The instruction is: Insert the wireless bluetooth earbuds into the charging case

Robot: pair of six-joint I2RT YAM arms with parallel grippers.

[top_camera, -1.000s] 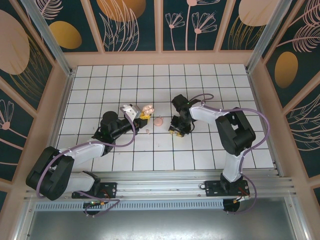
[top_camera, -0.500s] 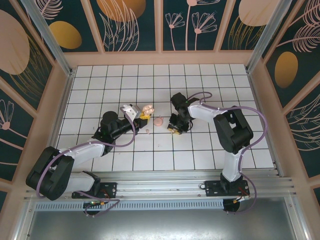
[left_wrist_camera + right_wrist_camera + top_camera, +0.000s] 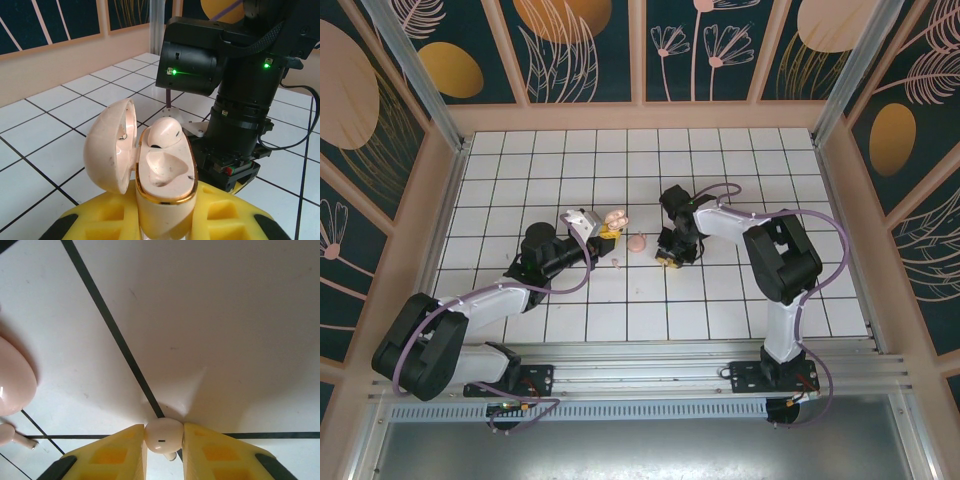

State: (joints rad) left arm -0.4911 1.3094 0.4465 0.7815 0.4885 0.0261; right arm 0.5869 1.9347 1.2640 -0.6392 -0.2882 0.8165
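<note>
Earbud [image 3: 163, 435] lies on the white table [image 3: 225, 315], pinched at its sides between the yellow fingers of the right gripper [image 3: 163, 442], low enough for a clean lift. Charging case [image 3: 167, 172] sits at ten o'clock from that gripper, apart from it. It is clamped upright in the left gripper [image 3: 165, 220], lid swung open toward eleven o'clock so the pockets face up. Far pocket appears to hold a second bud [image 3: 164, 134]; near pocket is empty, judged the target

We log the left gripper [image 3: 611, 226] reaching inward, clamped on the case [image 3: 165, 170]. The right gripper [image 3: 667, 258] points down, pinching an earbud [image 3: 163, 435].
</note>
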